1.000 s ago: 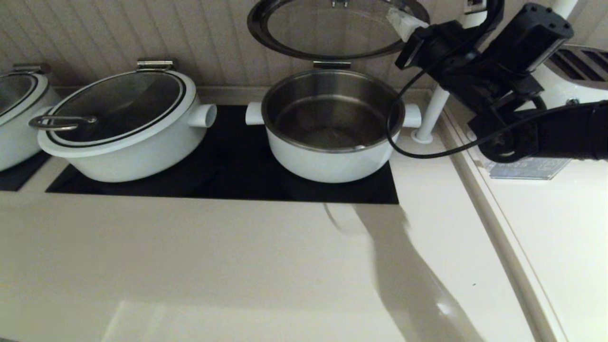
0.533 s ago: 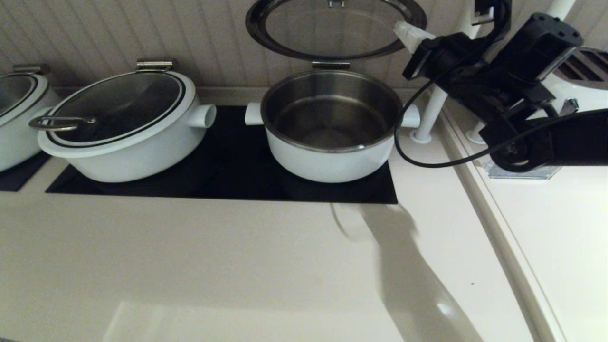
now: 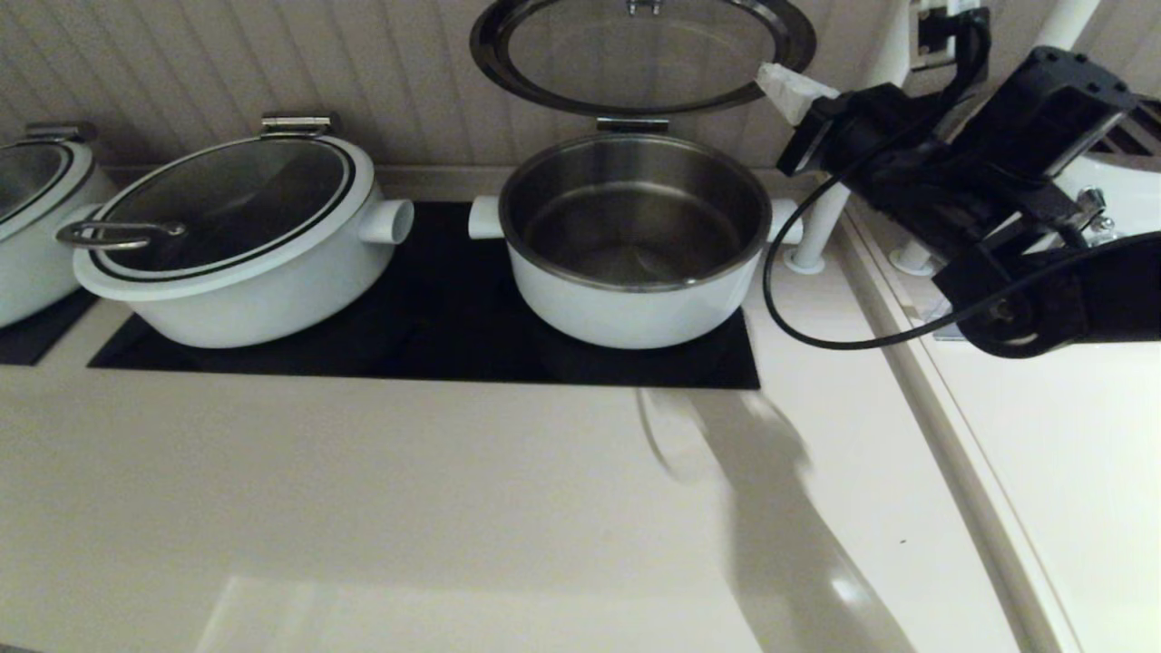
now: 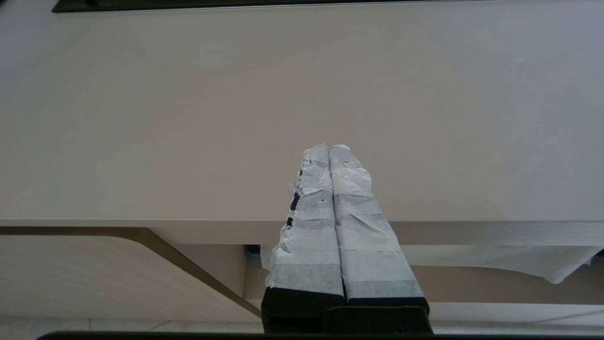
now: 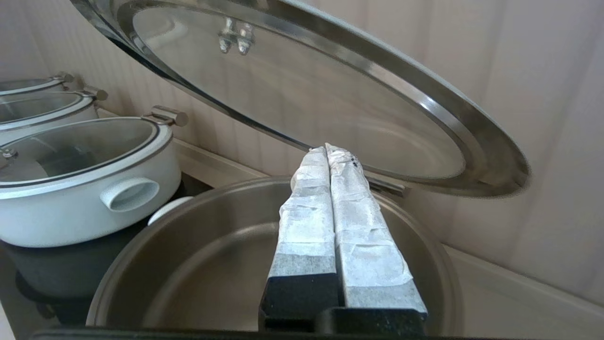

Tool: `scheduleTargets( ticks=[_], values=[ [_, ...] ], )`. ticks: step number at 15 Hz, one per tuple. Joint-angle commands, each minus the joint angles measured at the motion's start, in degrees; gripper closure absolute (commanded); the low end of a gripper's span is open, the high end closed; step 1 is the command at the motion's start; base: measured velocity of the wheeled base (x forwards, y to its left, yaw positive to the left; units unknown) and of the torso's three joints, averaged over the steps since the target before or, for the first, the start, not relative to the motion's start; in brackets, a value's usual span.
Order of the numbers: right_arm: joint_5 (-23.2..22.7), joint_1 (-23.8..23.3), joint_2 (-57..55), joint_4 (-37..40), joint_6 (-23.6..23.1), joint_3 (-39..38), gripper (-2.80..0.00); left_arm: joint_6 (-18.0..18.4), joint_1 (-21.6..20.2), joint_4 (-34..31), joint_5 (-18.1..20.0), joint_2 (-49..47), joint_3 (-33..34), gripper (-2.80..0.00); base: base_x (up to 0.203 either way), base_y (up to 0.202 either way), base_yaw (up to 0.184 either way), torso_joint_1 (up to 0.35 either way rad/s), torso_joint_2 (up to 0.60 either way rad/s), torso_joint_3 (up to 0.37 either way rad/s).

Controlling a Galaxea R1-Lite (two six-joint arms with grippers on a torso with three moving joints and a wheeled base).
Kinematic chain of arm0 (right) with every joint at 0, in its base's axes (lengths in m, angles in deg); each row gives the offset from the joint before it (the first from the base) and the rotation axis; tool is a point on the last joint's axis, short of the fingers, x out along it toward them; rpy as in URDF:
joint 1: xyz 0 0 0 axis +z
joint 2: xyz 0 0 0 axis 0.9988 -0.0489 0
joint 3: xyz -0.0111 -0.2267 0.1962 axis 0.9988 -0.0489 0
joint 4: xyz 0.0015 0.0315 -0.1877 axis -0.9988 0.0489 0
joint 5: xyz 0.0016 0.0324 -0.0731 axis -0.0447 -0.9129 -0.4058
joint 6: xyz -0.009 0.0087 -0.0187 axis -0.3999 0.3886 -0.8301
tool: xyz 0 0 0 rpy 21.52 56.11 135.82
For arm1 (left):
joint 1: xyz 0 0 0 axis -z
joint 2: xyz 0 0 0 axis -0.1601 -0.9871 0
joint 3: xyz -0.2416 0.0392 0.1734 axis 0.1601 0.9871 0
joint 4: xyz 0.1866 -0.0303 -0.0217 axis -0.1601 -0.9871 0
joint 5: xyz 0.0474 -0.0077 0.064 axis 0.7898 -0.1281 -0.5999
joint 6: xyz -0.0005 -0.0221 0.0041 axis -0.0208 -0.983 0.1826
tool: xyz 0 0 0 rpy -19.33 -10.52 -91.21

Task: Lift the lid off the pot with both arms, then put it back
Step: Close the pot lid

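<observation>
The pot [image 3: 635, 308] stands open on the black hob, its steel inside bare. Its glass lid [image 3: 635, 54] is swung up on the rear hinge [image 3: 632, 123] and leans near the wall, underside facing me. My right gripper [image 3: 769, 80] is shut and empty, just off the lid's lower right rim, above the pot's right side. In the right wrist view the shut fingertips [image 5: 327, 149] sit just under the lid [image 5: 302, 94], over the pot [image 5: 212, 264]; contact cannot be told. My left gripper [image 4: 329, 147] is shut, low over the counter's front edge, out of the head view.
A wider white pot [image 3: 227, 245] with a loop-handled lid stands left on the hob [image 3: 435, 308]. Another pot [image 3: 36, 209] is at the far left. A white post [image 3: 821, 227] stands right of the pot, beside a raised ledge [image 3: 907, 317].
My right gripper has drawn down and to the right, from high on the lid's right rim to just below it. The lid stays raised. The pot has not moved.
</observation>
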Motion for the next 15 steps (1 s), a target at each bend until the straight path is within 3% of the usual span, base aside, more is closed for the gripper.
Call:
scheduleTargets(
  ticks=[1,15],
  values=[
    [-0.1,0.0,1.6,-0.4,0.1,-1.5,0.00,0.0,0.0,0.0,0.0,0.0,0.0,0.00,0.000,0.000,0.000,0.000,0.00,0.000],
    [-0.3,-5.1,8.2,0.4,1.6,-3.7,0.00,0.0,0.0,0.0,0.0,0.0,0.0,0.00,0.000,0.000,0.000,0.000,0.00,0.000]
  ],
)
